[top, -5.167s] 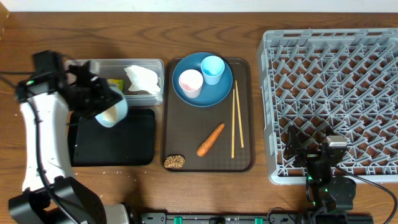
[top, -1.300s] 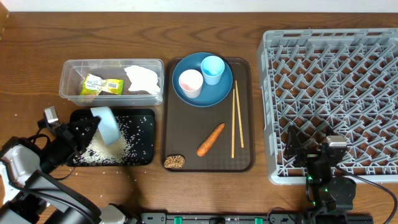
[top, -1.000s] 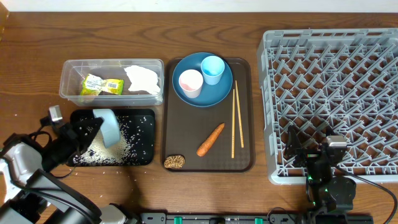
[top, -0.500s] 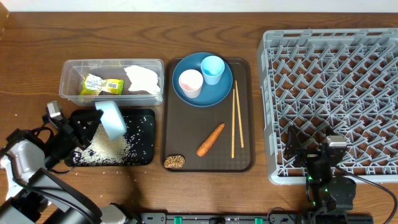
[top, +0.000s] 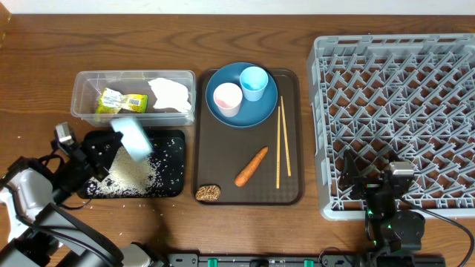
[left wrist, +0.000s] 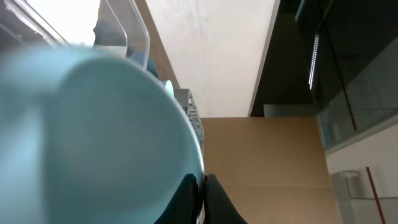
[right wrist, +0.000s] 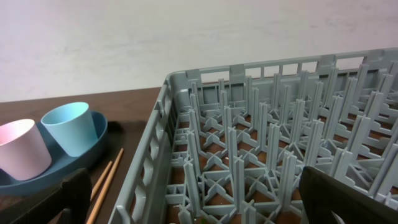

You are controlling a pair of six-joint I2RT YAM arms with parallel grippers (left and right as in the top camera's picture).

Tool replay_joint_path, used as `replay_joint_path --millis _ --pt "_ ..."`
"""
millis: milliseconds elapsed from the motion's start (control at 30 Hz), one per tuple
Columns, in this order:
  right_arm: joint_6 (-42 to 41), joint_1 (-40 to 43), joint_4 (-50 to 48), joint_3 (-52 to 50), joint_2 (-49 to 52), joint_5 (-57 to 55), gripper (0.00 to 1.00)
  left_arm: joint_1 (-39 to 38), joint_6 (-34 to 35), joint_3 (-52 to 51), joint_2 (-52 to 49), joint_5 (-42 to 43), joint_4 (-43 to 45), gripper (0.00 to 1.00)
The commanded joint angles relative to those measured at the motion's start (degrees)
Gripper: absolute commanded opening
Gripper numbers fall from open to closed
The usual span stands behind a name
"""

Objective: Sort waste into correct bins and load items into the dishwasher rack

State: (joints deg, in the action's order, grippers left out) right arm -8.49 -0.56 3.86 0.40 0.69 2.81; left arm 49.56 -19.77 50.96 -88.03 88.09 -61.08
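Wooden table (top: pixel 44 44), black tray (top: pixel 174 184) strewn with rice (top: pixel 130 170), left jaws clamping cup (top: pixel 132 138) lifted higher, right jaws spread, empty.

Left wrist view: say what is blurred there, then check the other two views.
Left wrist view: the cup, close to the lens, is soft and out of focus; overhead view: only the cup is smeared; right wrist view: the rack is crisp.

A brown wooden table (top: pixel 245 230) filled the overhead view, evenly lit, with no hard shadows. Behind it stood a plain pale wall (right wrist: pixel 186 31). The left wrist view looked up at a white surface (left wrist: pixel 211 50), a tan panel (left wrist: pixel 267 162) and dark glass (left wrist: pixel 348 62) catching a thin light strip (left wrist: pixel 316 59).
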Motion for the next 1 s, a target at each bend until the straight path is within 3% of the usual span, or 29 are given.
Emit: replay_joint_path --millis 0,300,600,800,967 --pt "0.4 0.2 0.2 -0.1 -0.3 0.0 0.99 0.4 0.3 0.2 0.1 -0.3 -0.1 0.06" --pt "0.4 0.2 0.2 -0.1 -0.3 0.0 0.99 0.4 0.3 0.2 0.1 -1.9 1.6 0.06" --pt "0.4 0.2 0.2 -0.1 -0.3 0.0 0.99 -0.5 0.7 0.2 0.1 -10.4 5.1 0.06" --pt "0.4 0.2 0.2 -0.1 -0.3 0.0 0.99 -2.7 6.1 2.0 1.0 -16.2 6.9 0.06" --pt "0.4 0.2 0.2 -0.1 -0.3 0.0 0.99 -6.2 14.8 4.2 5.7 -23.0 10.4 0.06"
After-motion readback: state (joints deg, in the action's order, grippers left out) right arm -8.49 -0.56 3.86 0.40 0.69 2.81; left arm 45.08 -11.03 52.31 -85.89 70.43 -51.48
